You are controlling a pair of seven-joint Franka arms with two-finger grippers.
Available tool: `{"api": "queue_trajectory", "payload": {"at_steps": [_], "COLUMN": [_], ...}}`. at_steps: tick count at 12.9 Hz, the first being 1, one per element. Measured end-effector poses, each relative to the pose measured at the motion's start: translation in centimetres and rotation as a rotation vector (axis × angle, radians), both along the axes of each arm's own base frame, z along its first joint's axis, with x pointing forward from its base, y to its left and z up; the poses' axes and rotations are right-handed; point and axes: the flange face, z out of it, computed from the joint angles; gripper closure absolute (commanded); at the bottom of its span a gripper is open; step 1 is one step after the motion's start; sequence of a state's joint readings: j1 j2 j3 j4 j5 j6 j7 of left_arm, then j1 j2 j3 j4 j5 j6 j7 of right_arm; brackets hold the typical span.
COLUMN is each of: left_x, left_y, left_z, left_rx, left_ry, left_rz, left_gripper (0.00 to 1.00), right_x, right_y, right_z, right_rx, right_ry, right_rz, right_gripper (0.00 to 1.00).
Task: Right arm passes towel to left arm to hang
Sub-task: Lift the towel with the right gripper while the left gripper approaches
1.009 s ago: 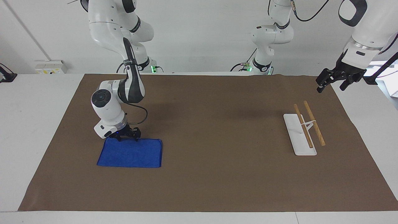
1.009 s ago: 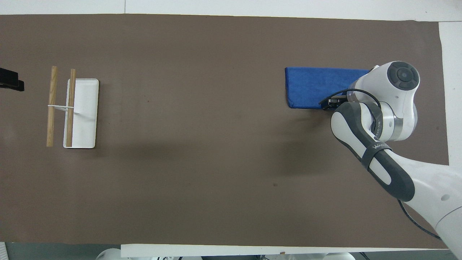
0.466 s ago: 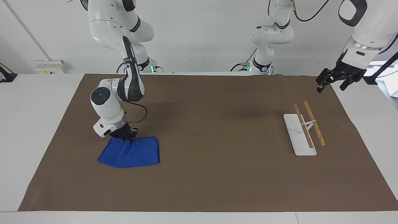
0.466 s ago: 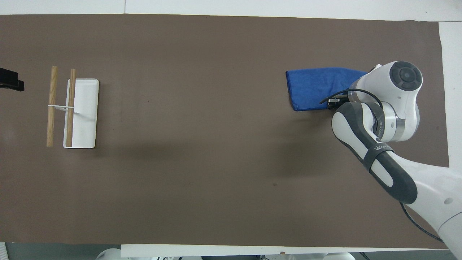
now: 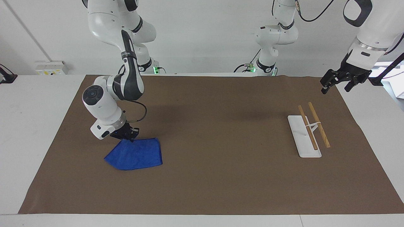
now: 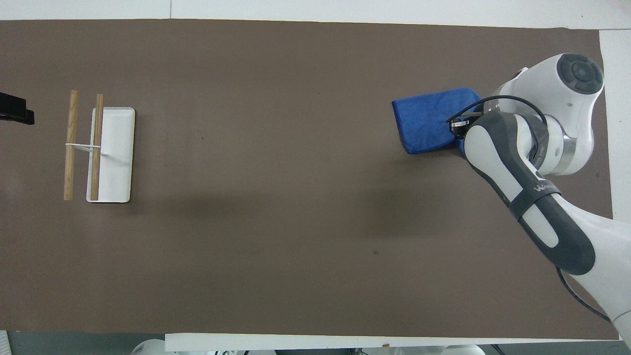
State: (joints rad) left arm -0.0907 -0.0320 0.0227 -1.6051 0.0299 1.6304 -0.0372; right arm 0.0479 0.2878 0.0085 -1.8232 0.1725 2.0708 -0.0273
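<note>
The blue towel (image 5: 135, 154) lies on the brown mat (image 5: 202, 176) at the right arm's end, one edge pulled up off the mat; it also shows in the overhead view (image 6: 426, 121). My right gripper (image 5: 128, 136) is shut on that raised edge, the rest of the towel still resting on the mat. In the overhead view the right gripper (image 6: 459, 129) is mostly hidden under its arm. My left gripper (image 5: 337, 82) waits in the air, open, over the mat's end beside the white rack (image 5: 307, 132). In the overhead view only the left gripper's tip (image 6: 15, 109) shows.
The white rack (image 6: 111, 153) with two wooden rails (image 6: 71, 143) stands at the left arm's end of the mat. Two smaller white arms (image 5: 274, 34) with green base lights stand at the table's edge by the robots.
My right gripper closed on the towel's near edge and has lifted it, bunching the cloth and dragging it slightly away from the table's middle. The left arm has not moved.
</note>
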Motion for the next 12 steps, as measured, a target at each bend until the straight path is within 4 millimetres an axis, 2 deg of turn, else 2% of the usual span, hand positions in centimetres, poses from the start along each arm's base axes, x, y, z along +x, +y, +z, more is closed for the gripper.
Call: {"api": "queue_trajectory", "payload": {"at_steps": [2,3,5,6,9,12], "left_x": [-0.1,-0.2,-0.2,-0.2,-0.4,-1.3], "left_y": [-1.1,-1.4,-2.2,-3.6,-10.3,-17.6], "left_z": [-0.1,-0.1,-0.4,-0.8,-3.0,-7.4], "left_rx": [-0.003,-0.005,-0.011,-0.020,-0.090,-0.147], "left_ry": [0.003,0.003,0.001,-0.008,-0.044,-0.043], "left_rz": [0.044,0.073,0.150,0.212,0.405,0.643], "left_gripper": [0.00,0.00,0.00,0.00,0.00,0.00], "right_x": [0.2,-0.2,-1.5,-2.3,-4.5,-5.9], "right_y": [2.9,4.6,9.7,13.0,21.7,27.2], "right_z": [5.2,7.2,9.8,10.5,11.7,12.5], "right_rx": [0.141,0.208,0.303,0.345,0.465,0.569], "right_ry": [0.016,0.032,0.085,0.130,0.223,0.288], "right_rz": [-0.066,-0.123,-0.251,-0.321,-0.491,-0.650], "right_gripper": [1.00,1.00,1.00,1.00,1.00,1.00]}}
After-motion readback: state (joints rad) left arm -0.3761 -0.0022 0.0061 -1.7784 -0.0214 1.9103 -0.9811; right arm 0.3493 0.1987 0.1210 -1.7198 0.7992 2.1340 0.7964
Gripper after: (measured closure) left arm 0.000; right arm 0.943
